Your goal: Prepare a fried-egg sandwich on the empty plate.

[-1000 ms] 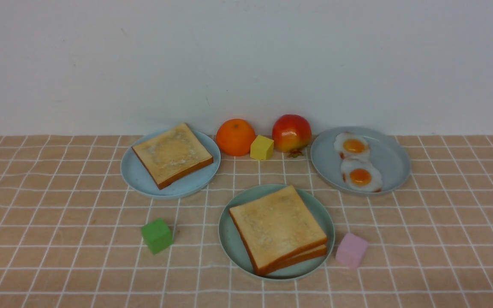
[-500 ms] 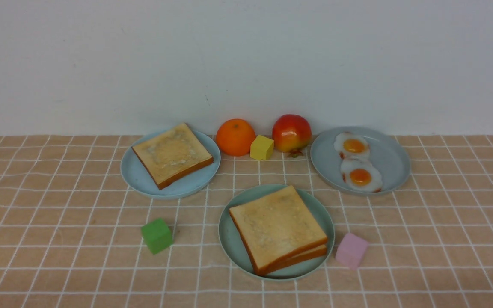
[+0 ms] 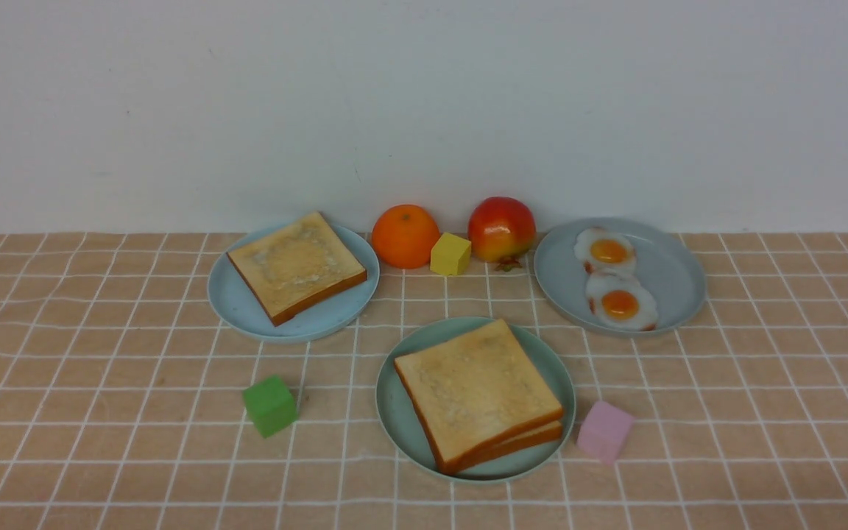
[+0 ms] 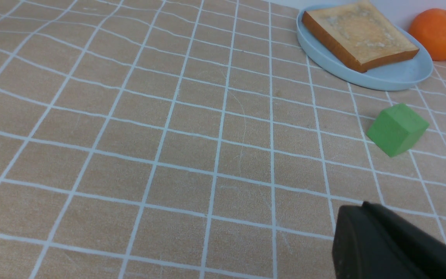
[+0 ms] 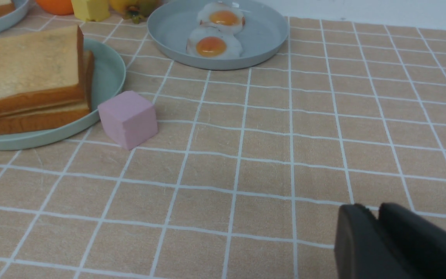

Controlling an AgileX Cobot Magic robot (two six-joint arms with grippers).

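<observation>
The mint-green plate (image 3: pixel 397 423) sits at the centre front and carries two golden toast slices (image 3: pixel 475 386) stacked flat. In the right wrist view the stack (image 5: pixel 25 69) shows only a dark seam between the slices. Two fried eggs (image 3: pixel 619 303) lie on the blue-grey plate (image 3: pixel 670 272) at the back right. Neither arm shows in the front view. My left gripper (image 4: pixel 363 205) hovers over bare cloth near the green cube (image 4: pixel 397 128), fingers pressed together. My right gripper (image 5: pixel 376 209) hovers over cloth short of the pink cube (image 5: pixel 128 118), with a narrow empty gap between its tips.
A third toast slice (image 3: pixel 295 265) lies on the blue-grey plate (image 3: pixel 240 309) at the back left. An orange (image 3: pixel 404 235), a yellow cube (image 3: pixel 450 254) and an apple (image 3: pixel 501 228) stand along the back wall. The green cube (image 3: pixel 269 405) and pink cube (image 3: pixel 604 430) flank the mint plate.
</observation>
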